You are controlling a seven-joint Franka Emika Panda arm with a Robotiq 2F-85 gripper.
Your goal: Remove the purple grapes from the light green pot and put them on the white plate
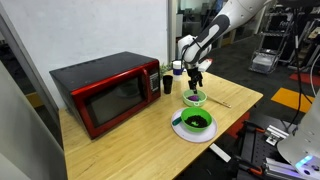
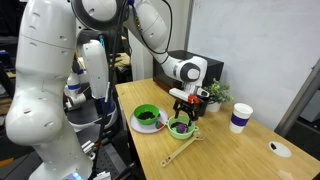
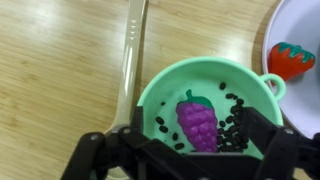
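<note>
Wooden table (image 1: 110,140); end effector (image 1: 197,82) wide above light green pot (image 1: 195,98); purple grapes (image 3: 197,122) seen in all views.

Bright, even indoor light; small, slightly soft pictures.

A robotics lab with a small mock kitchen set up inside it. A pale butcher-block wooden tabletop (image 1: 120,140) holds a glossy red microwave oven (image 1: 105,92), backed by a plain white partition panel (image 1: 90,30). A white jointed robot arm (image 1: 225,25) reaches over the table. In an exterior view, a bulky rounded white machine casing (image 2: 40,90) fills the foreground. Beyond the table stands cluttered grey equipment (image 1: 265,58), too small to identify, and there is an orange patch on the floor (image 1: 290,98). The wrist view shows the food is plastic: a purple toy bunch of grapes (image 3: 197,122) and a red toy strawberry (image 3: 290,58).
</note>
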